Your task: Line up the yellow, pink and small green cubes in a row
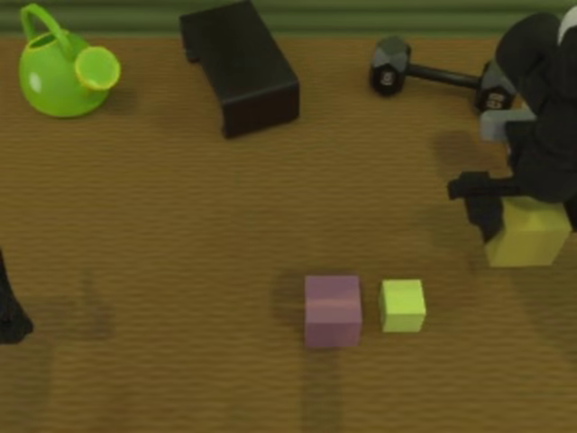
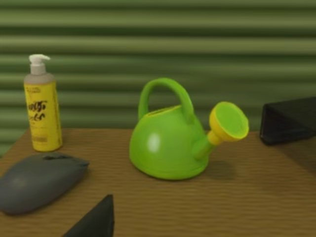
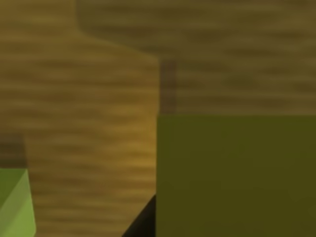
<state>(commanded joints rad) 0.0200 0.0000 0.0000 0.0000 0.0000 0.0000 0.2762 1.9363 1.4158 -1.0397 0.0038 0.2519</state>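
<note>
At the table's right side, my right gripper [image 1: 524, 210] is shut on the yellow cube [image 1: 528, 234], the largest of the three. In the right wrist view that cube [image 3: 237, 173] fills one side, with a dark fingertip [image 3: 144, 224] against its face. The pink cube [image 1: 333, 311] sits on the table near the front middle. The small green cube [image 1: 402, 305] stands just right of it with a narrow gap, and its edge [image 3: 15, 202] shows in the right wrist view. My left arm [image 1: 9, 316] is parked at the table's left edge, with one finger [image 2: 96, 222] in its own view and nothing held.
A green watering can [image 1: 63, 68] stands at the back left, a black stand [image 1: 242, 68] at the back middle and a dumbbell [image 1: 437, 77] at the back right. The left wrist view also shows a yellow pump bottle [image 2: 43, 106] and a grey mouse [image 2: 39, 180].
</note>
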